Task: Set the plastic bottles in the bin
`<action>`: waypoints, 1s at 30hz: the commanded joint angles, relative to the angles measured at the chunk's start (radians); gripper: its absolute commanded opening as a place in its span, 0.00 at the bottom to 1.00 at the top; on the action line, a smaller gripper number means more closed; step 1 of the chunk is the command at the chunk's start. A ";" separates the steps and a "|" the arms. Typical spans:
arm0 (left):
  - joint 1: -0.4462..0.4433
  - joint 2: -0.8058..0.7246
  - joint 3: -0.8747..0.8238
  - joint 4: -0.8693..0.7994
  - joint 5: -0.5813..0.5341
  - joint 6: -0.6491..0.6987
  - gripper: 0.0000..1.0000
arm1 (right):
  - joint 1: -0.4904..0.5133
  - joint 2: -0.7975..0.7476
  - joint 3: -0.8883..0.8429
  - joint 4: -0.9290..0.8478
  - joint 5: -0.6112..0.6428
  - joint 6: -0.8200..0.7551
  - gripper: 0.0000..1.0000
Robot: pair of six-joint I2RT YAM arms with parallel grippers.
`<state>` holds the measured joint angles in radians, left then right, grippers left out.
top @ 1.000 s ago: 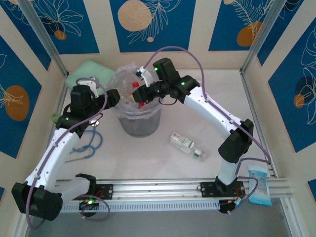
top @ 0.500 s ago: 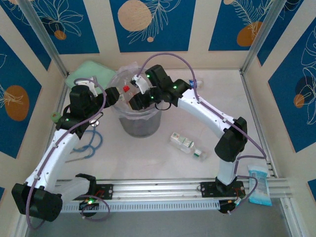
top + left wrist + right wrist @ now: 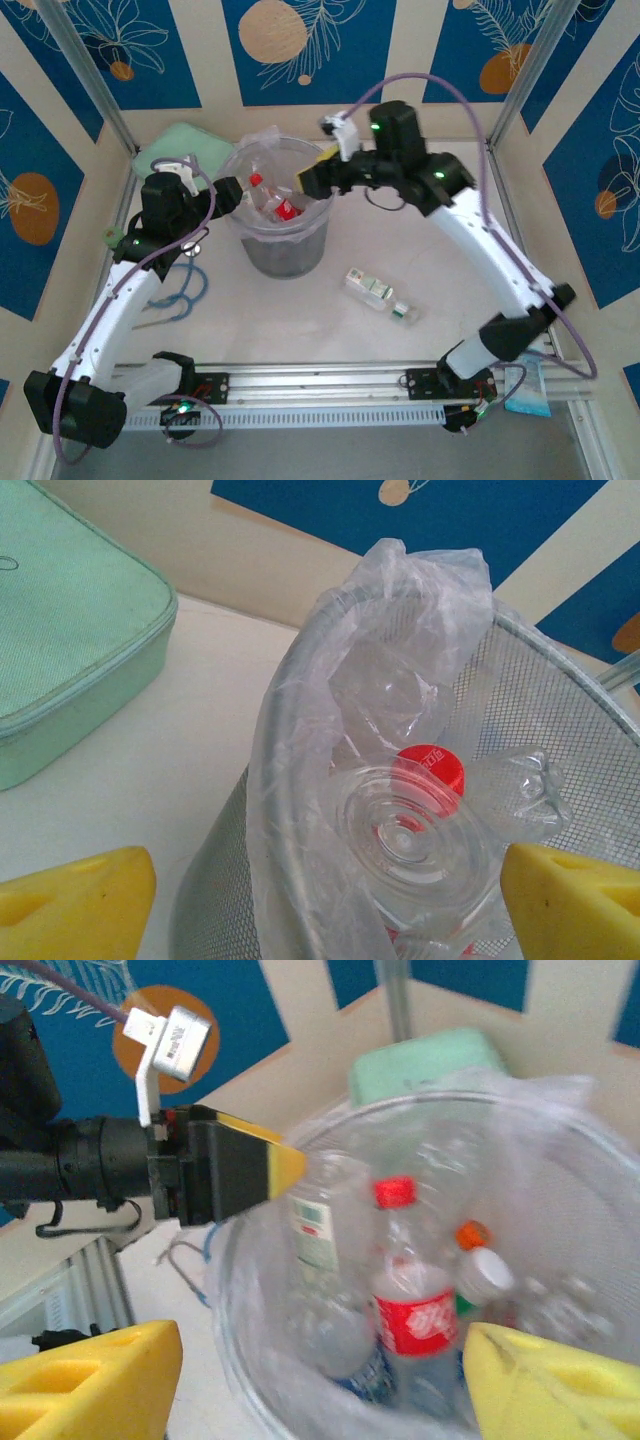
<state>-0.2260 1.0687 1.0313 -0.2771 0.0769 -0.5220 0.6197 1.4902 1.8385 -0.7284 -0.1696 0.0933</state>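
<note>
Two claws flanked the bin [image 3: 285, 255]: our left claw [image 3: 224, 194] gaped at its left rim, and our right claw [image 3: 314, 176] hung spread and empty over the bottles [image 3: 278, 204] inside. One more bottle [image 3: 372, 289] lay on the bench [image 3: 300, 325], right of the bin. We judged it best gripped across its middle and lifted well clear of the rim.

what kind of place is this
Likely a robot test cell, not a home: two arms bolted to a metal rail, blue patterned panels walling the table, a bin of bottles.
</note>
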 commanded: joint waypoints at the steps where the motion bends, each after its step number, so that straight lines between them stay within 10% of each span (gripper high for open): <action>1: 0.014 0.003 0.035 0.000 0.023 0.020 0.89 | -0.066 -0.084 -0.091 -0.095 0.069 -0.077 0.79; 11: 0.014 0.017 0.064 -0.022 0.066 0.039 0.90 | -0.276 -0.053 -0.279 -0.391 0.113 -0.093 0.96; 30: 0.017 0.011 0.076 -0.046 0.060 0.062 0.91 | -0.098 0.295 -0.543 -0.268 0.090 -0.122 0.99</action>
<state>-0.2237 1.1122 1.0744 -0.3004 0.1368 -0.4881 0.5095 1.7535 1.2972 -1.0313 -0.0368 -0.0128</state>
